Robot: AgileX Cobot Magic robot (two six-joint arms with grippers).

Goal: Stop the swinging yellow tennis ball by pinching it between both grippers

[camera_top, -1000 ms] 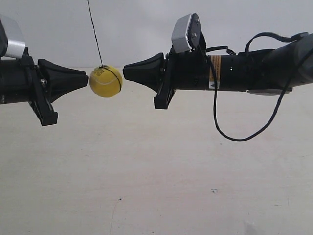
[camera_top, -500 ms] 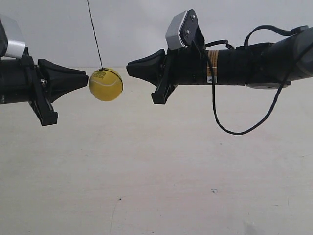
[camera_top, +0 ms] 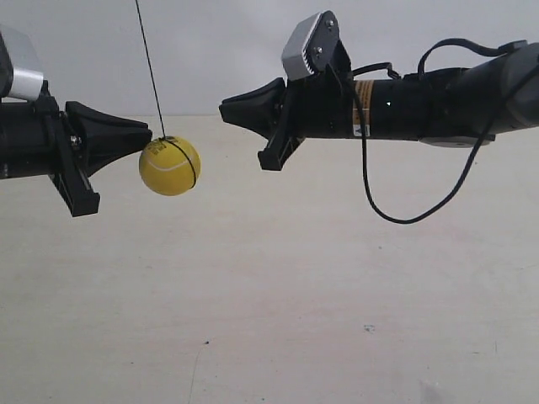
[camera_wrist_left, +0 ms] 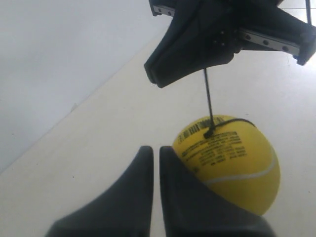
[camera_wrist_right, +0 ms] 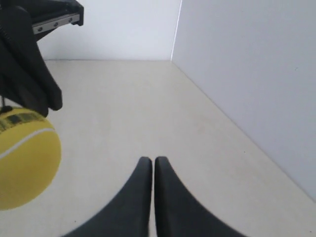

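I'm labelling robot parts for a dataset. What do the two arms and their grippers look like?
Both arms are black cylinders ending in black, tapered wedge-shaped grippers: left gripper, right gripper. Each carries a silver-grey camera box near the wrist. The arm at the exterior view's right has an orange-and-white label band and a loose black cable looping below it.

- Exterior view: low, side-on, mid-distance, facing the wall across the table.
- Left wrist view: close, along its fingers.
- Right wrist view: likewise; all three share the yellow tennis ball.
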